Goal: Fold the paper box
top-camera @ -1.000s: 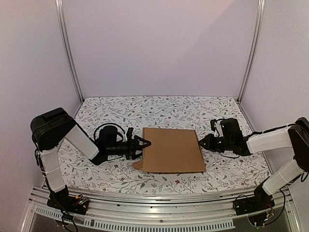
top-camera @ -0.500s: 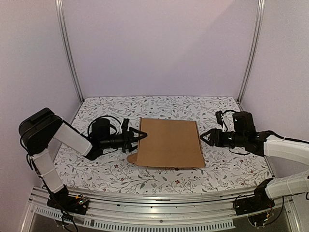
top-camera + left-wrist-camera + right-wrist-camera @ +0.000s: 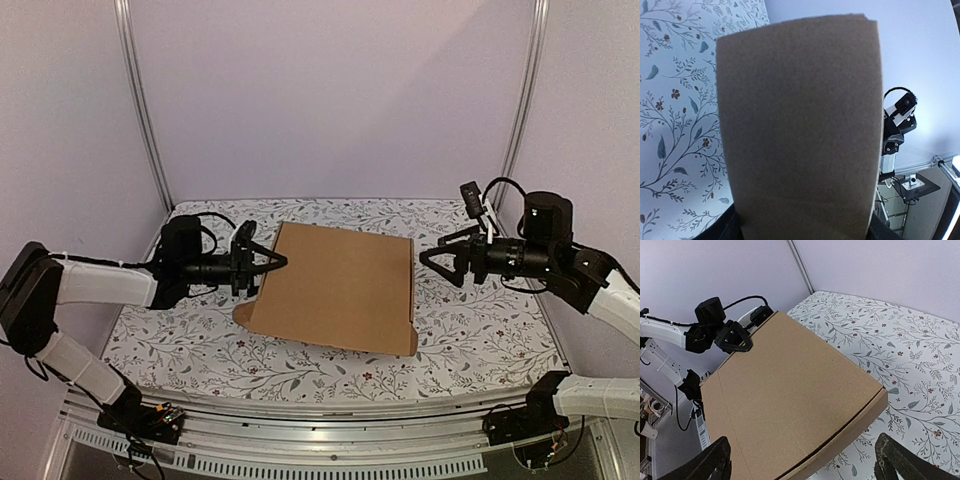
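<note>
My left gripper (image 3: pixel 268 268) pinches the left edge of the brown cardboard paper box (image 3: pixel 335 287). The box is folded shut and tilted over the middle of the floral counter (image 3: pixel 480 335), its left side raised. My right gripper (image 3: pixel 440 262) is spread wide, near the box's right edge but not touching it.
</note>
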